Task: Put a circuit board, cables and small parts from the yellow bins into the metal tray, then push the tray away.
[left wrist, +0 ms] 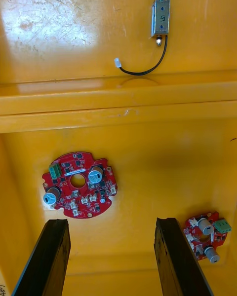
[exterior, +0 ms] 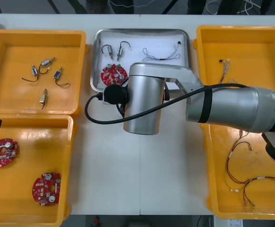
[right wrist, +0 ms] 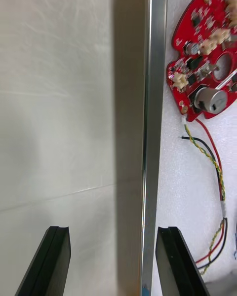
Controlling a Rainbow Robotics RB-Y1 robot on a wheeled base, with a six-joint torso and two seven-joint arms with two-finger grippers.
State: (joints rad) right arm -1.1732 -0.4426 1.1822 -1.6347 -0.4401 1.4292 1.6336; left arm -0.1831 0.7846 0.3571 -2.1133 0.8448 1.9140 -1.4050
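The metal tray (exterior: 96, 61) sits at 12 o'clock on the light table (exterior: 142, 179), white inside with a shiny raised rim. In it lie a round red circuit board (exterior: 114, 74) at its 7 o'clock corner, two small metal parts (exterior: 109, 51) near 11 o'clock, and a thin pale cable (exterior: 161, 56) towards 2 o'clock.

The right arm (exterior: 232, 109) reaches in from 3 o'clock, its silver wrist covering the tray's near edge. The right wrist view supplies what the front view hides: the right gripper (right wrist: 113, 229), fingers spread wide and holding nothing, straddles the rim, one finger over bare table and the other over the white lining. There the board shows silver cans, white connectors and a centre hole, and a red and yellow cable (right wrist: 213, 162) trails from it.

The left gripper (left wrist: 111, 222) is likewise open and empty; it hangs over the yellow bin (exterior: 33, 118) at 8 o'clock, above two more red boards (left wrist: 79, 191). Beyond the bin's wall lies a boxy metal part (left wrist: 160, 17) with a curled black lead.
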